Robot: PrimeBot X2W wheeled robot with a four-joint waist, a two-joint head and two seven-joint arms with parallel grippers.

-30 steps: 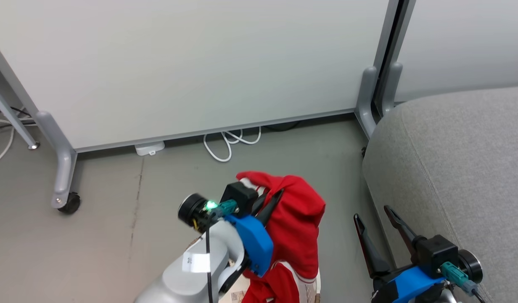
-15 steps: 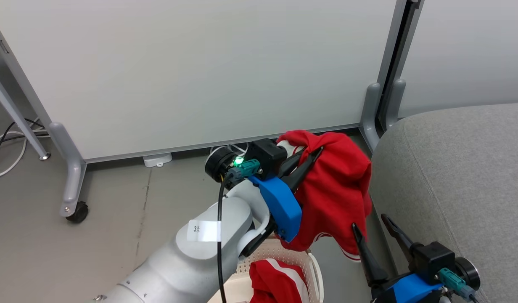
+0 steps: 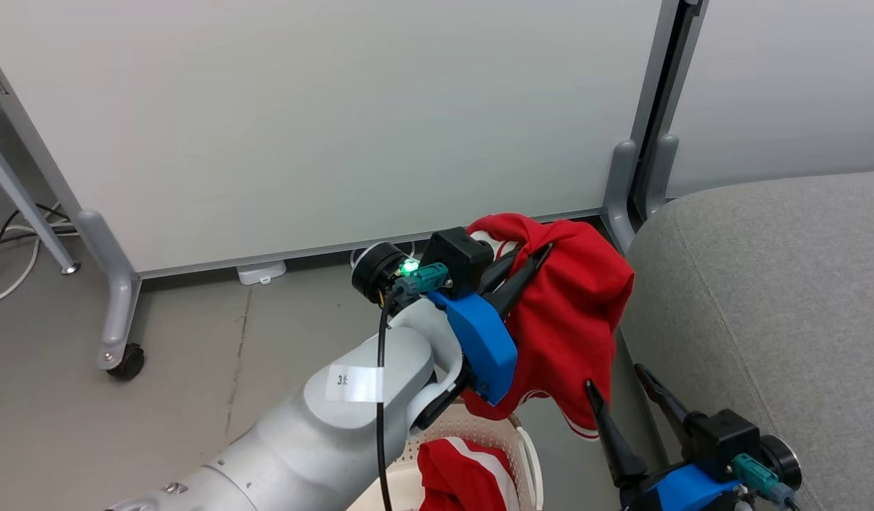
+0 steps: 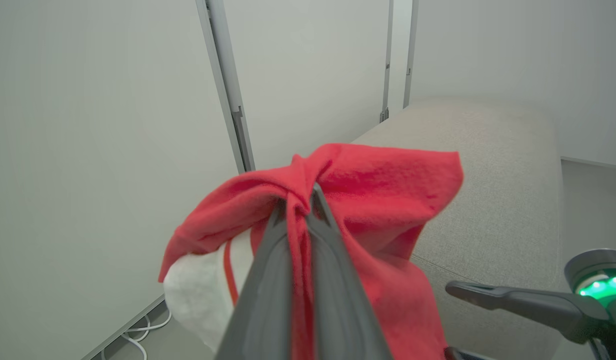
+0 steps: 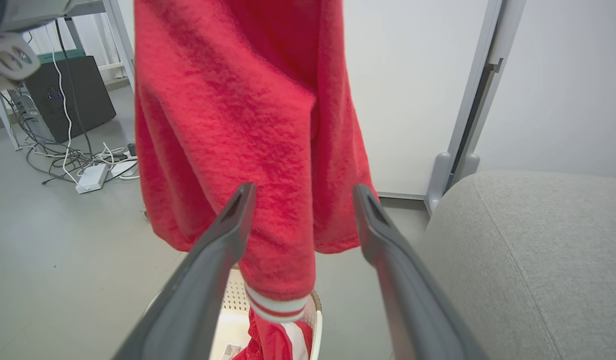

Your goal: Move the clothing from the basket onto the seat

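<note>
- Above the basket point(image 3: 494, 431), a soft red garment point(image 3: 572, 319) with a white-striped cuff hangs pinched in the left gripper's point(image 3: 533, 255) closed jaws, just beside the grey seat point(image 3: 763, 284).
- A second garment point(image 3: 455, 472), red with white stripes, lies in the basket.
- The right gripper point(image 3: 614, 376) is spread wide and empty.

The left arm point(image 3: 316, 433) is slanting up from the lower left of the head view, its pale grey forearm ending in a blue wrist housing point(image 3: 483, 344) beside a glowing green light point(image 3: 408, 267). The left gripper point(image 3: 540, 254) is pinching a fold of the red garment point(image 3: 572, 312), its fingers pressed together. The right gripper point(image 3: 614, 376) is sitting at the lower right, with its fingers pointing upward, spread apart and gripping nothing.
</note>
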